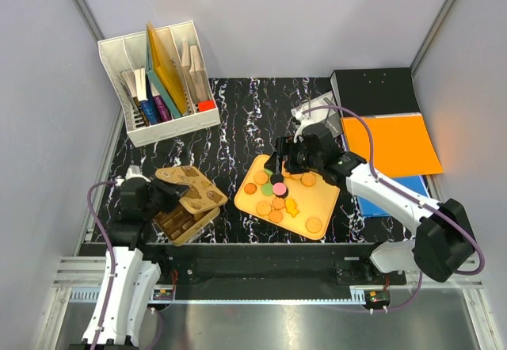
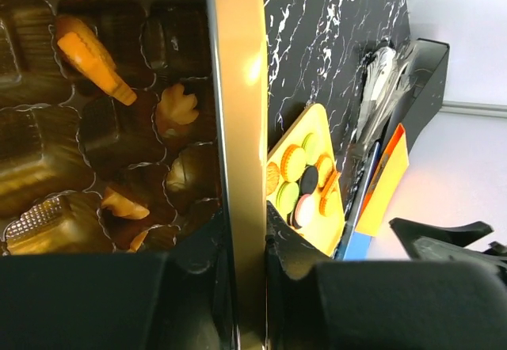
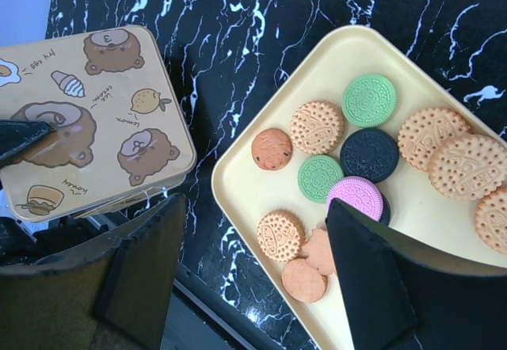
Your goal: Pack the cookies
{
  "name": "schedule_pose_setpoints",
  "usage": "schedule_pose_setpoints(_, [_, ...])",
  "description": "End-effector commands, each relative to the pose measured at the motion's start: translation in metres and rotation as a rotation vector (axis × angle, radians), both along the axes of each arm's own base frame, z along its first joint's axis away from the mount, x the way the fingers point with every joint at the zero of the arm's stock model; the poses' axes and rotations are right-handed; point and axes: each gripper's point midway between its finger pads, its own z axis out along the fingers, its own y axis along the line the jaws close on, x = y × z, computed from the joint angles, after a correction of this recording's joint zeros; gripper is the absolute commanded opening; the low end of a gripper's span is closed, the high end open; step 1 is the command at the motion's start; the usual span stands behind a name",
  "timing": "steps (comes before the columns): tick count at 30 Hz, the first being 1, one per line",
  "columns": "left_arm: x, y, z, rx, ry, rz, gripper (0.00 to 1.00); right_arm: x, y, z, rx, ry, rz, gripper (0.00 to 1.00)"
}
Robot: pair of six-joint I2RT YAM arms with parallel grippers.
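Cookies (image 1: 279, 204) lie on a yellow tray (image 1: 325, 201); the tin lid (image 1: 190, 186) overhangs the box (image 1: 176, 224).

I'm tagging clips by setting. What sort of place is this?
Likely a robotics lab test cell, not a kitchen: plain grey panel walls box in a marble-print tabletop, an aluminium mounting rail runs along its near edge, and a desk file organizer stands at the far left corner.

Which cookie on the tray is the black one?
The black cookie sits mid-cluster between the two green cookies, just above the pink cookie. Most others are green, pink, tan, orange or brown.
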Motion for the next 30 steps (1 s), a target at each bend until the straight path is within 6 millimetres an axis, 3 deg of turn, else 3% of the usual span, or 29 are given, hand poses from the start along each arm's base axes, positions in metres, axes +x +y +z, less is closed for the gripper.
schedule_pose_setpoints(1, [0.014,0.004,0.040,0.038,-0.128,-0.004,0.18,0.008,0.014,0.034,0.075,-0.067,0.021,0.80])
schedule_pose_setpoints(8, [0.039,-0.006,0.091,0.004,-0.270,-0.051,0.17,0.002,0.015,0.038,0.087,-0.072,0.046,0.77])
schedule_pose_setpoints(12, [0.054,-0.008,0.142,0.001,-0.381,-0.059,0.17,-0.001,0.018,0.032,0.087,-0.050,0.067,0.77])
schedule_pose_setpoints(14, [0.063,-0.004,0.160,0.013,-0.418,-0.037,0.17,-0.002,0.024,0.027,0.090,-0.023,0.094,0.76])
schedule_pose_setpoints(15, [0.065,-0.002,0.182,0.027,-0.463,-0.031,0.17,-0.002,0.026,0.026,0.093,-0.014,0.104,0.75])
schedule_pose_setpoints(17, [0.074,0.004,0.195,0.055,-0.473,-0.004,0.17,0.000,0.035,0.018,0.096,0.028,0.130,0.73])
schedule_pose_setpoints(19, [0.082,0.012,0.220,0.097,-0.519,0.029,0.17,0.005,0.046,0.011,0.099,0.062,0.150,0.72])
schedule_pose_setpoints(20, [0.090,0.015,0.221,0.118,-0.509,0.042,0.17,0.004,0.051,0.010,0.104,0.075,0.168,0.72])
schedule_pose_setpoints(21, [0.093,0.020,0.239,0.145,-0.538,0.059,0.17,0.003,0.057,0.008,0.106,0.086,0.181,0.71])
schedule_pose_setpoints(23, [0.105,0.027,0.245,0.174,-0.529,0.091,0.17,0.003,0.067,0.005,0.105,0.104,0.206,0.71])
schedule_pose_setpoints(24, [0.108,0.029,0.262,0.203,-0.565,0.094,0.17,-0.001,0.071,0.003,0.099,0.109,0.220,0.71])
schedule_pose_setpoints(26, [0.118,0.035,0.271,0.224,-0.565,0.123,0.17,-0.002,0.079,-0.001,0.091,0.118,0.246,0.70])
schedule_pose_setpoints(30, [0.131,0.033,0.293,0.255,-0.632,0.098,0.16,-0.015,0.094,-0.009,0.078,0.137,0.308,0.70])
